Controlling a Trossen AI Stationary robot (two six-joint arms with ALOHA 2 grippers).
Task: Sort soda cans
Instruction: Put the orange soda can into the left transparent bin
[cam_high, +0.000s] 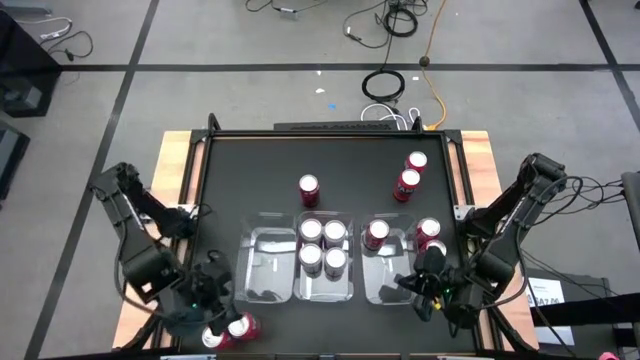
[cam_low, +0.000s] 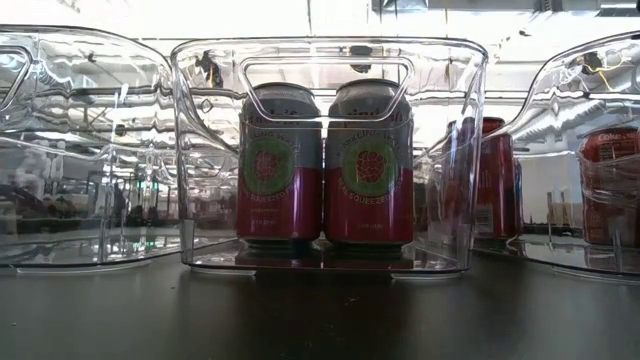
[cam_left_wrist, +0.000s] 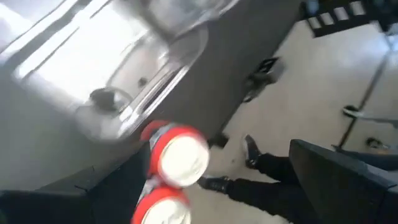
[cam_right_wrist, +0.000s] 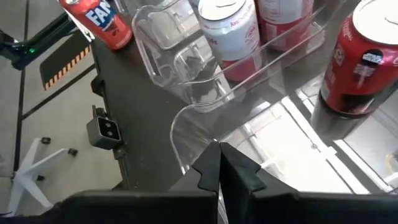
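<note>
Clear plastic trays (cam_high: 268, 285) are sitting near the table's front edge, four soda cans (cam_high: 322, 245) standing in the middle one. The left gripper (cam_high: 205, 300) is hovering with fingers spread beside two red cans (cam_high: 230, 331) at the near-left corner. The right gripper (cam_high: 425, 290), fingers pressed together, is resting at the right tray's (cam_high: 385, 290) near rim.

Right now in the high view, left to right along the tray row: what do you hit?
Left gripper over two cans at the table edge → empty left tray → middle tray with four cans → right tray with one red can → right gripper, shut.
</note>
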